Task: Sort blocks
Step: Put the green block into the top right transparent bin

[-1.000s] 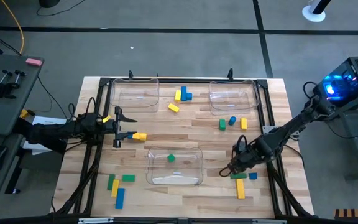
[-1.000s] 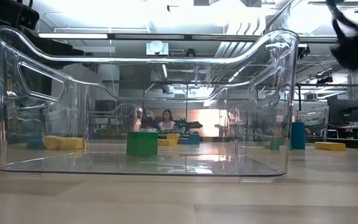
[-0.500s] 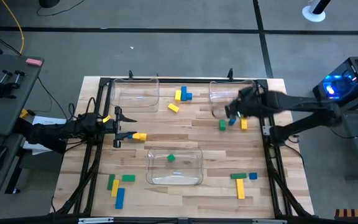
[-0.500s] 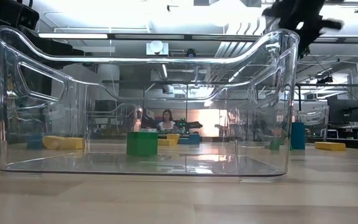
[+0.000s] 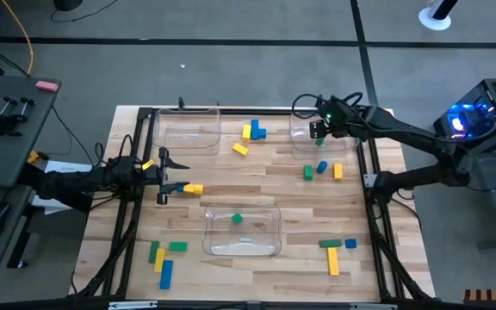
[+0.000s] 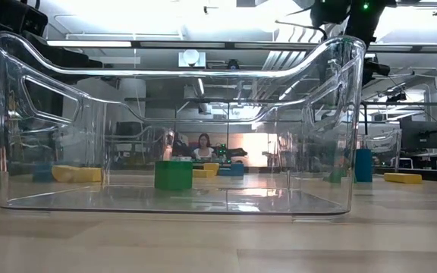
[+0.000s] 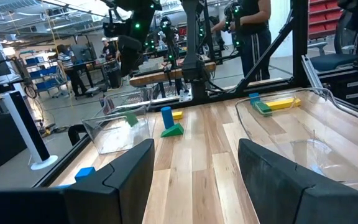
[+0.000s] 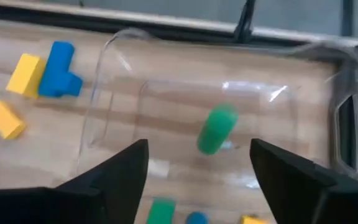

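Observation:
Yellow, blue and green blocks lie scattered on the wooden table. My right gripper (image 5: 317, 129) (image 8: 197, 180) hangs open over the far right clear bin (image 5: 344, 136). A green block (image 8: 216, 129) (image 5: 321, 144) shows inside that bin, beyond the fingers and apart from them; whether it is at rest I cannot tell. My left gripper (image 5: 164, 177) (image 7: 194, 180) waits open at the table's left, beside a yellow block (image 5: 194, 189). The near centre bin (image 5: 269, 234) holds one green block (image 5: 237, 219) (image 6: 173, 174).
The far left bin (image 5: 188, 129) stands empty. Between the far bins lie yellow and blue blocks (image 5: 252, 131) and another yellow one (image 5: 240, 149). Green, blue and yellow blocks (image 5: 322, 170) lie nearer than the right bin. More lie near left (image 5: 164, 260) and near right (image 5: 334, 250).
My right gripper has risen from the near right group of blocks and swung far across the table to above the far right bin. A green block that was not in that bin before now shows inside it, under the gripper. The left arm has kept still.

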Robot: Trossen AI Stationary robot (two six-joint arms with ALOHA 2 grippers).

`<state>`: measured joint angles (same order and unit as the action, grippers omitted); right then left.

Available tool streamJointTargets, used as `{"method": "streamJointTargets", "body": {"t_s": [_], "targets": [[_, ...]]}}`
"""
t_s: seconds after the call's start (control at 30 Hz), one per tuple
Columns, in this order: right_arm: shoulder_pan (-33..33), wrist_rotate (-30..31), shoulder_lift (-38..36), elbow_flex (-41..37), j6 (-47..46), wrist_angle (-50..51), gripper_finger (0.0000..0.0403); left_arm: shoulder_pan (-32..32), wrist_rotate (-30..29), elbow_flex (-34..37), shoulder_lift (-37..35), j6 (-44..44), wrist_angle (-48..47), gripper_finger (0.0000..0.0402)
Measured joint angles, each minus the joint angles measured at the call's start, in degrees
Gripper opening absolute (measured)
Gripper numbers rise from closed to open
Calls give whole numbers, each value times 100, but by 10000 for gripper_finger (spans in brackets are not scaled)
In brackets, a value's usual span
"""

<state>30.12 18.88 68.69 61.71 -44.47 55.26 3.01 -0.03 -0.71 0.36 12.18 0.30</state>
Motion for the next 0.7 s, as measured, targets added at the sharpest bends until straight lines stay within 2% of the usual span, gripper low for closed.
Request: {"method": "streamJointTargets", "body": {"t_s": [0.13,0.23,0.37,0.47,0.6,0.7], "targets": [[-312,-595,-2,37,63,-81,287,1,-2,0,0,-2,0,220],[-943,-874,-6,-57,-488,-81,289,0,-2,0,0,0,0,220],[-2065,-788,90,-547,-1781,-307,289,0,0,0,0,0,0,220],[-2664,-533,360,-983,-2696,-408,290,0,-1,0,0,0,2,220],[-2838,-479,873,-1264,-3336,-500,290,2,-2,0,0,0,0,220],[-2873,-429,1345,-1305,-3419,-885,290,2,-2,0,0,0,0,220]]}}
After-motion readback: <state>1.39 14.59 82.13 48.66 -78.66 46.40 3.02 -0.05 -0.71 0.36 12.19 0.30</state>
